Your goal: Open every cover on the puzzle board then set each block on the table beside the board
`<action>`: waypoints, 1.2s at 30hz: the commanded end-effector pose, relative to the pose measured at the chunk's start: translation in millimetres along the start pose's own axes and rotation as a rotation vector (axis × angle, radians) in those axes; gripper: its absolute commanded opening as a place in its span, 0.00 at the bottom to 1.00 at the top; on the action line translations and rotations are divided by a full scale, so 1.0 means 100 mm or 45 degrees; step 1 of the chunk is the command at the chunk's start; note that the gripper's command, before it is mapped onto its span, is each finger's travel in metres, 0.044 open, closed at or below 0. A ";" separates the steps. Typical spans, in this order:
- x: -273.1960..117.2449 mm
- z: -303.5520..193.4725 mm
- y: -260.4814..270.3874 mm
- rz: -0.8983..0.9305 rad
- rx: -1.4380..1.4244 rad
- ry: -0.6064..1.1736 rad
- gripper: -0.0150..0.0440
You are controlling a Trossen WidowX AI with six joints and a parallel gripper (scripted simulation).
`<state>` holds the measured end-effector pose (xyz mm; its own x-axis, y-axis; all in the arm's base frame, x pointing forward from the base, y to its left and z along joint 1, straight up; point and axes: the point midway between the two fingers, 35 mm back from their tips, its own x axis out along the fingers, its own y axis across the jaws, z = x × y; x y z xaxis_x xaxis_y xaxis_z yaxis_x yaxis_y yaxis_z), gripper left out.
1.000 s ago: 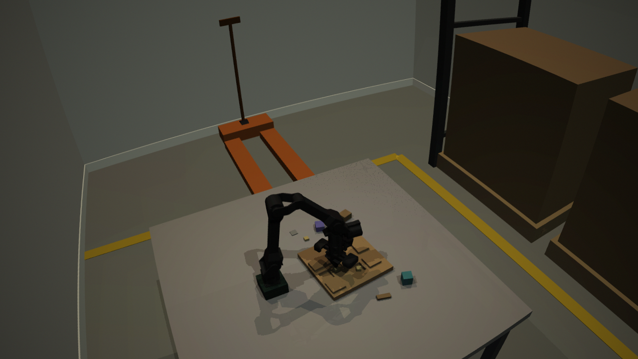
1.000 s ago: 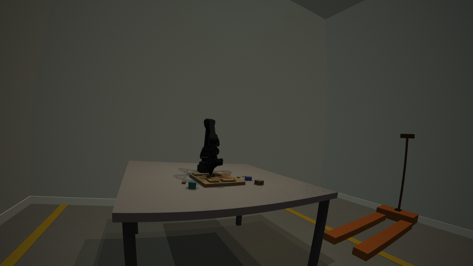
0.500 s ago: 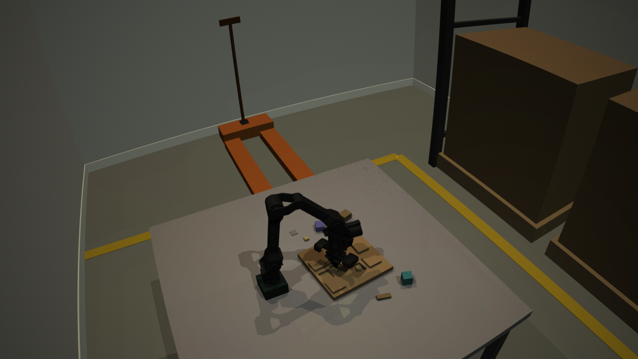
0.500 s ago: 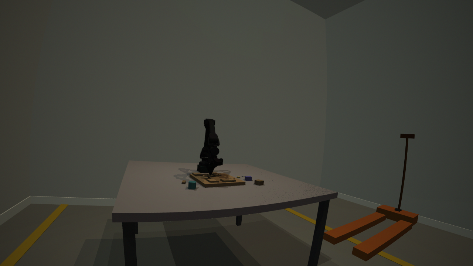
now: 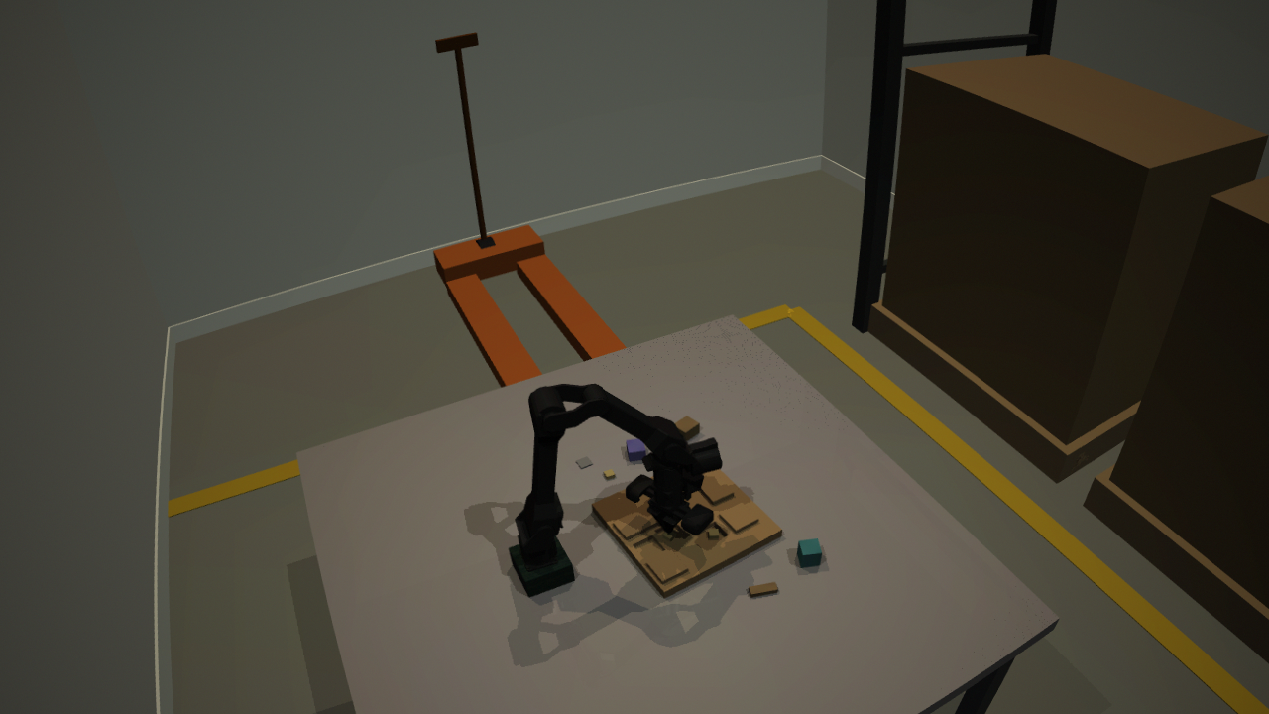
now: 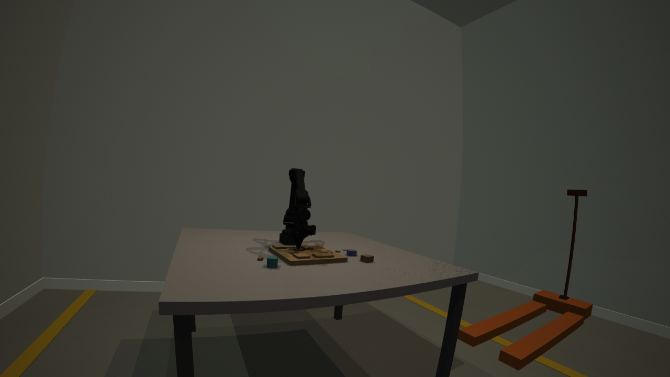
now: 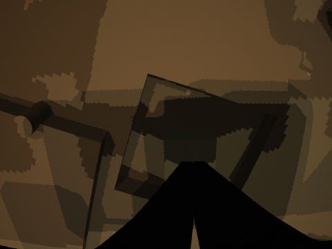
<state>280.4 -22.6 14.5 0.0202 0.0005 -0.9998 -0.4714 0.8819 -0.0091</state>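
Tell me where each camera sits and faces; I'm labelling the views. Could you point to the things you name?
Top: high beside the table (image 5: 425, 533) (image 6: 224, 290), looking down at the board (image 5: 665, 590) (image 6: 318, 262); whole arm (image 5: 543, 452) (image 6: 296, 192) shows.
Exterior: lower, off one table edge, looking across the top; arm shows, base partly hidden.
Wrist: by the gripper (image 5: 671, 527) (image 6: 298, 248) (image 7: 192, 173), facing the board up close; only dark fingers show.
Top and exterior share the teal block (image 5: 808, 553) (image 6: 272, 262) and pallet jack (image 5: 488, 253) (image 6: 562, 302).
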 end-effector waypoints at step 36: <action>0.10 0.05 -0.01 0.001 0.006 -0.004 0.25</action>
<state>282.8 -22.1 5.3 0.0158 0.0009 -0.9999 -0.4726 0.8813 -0.0067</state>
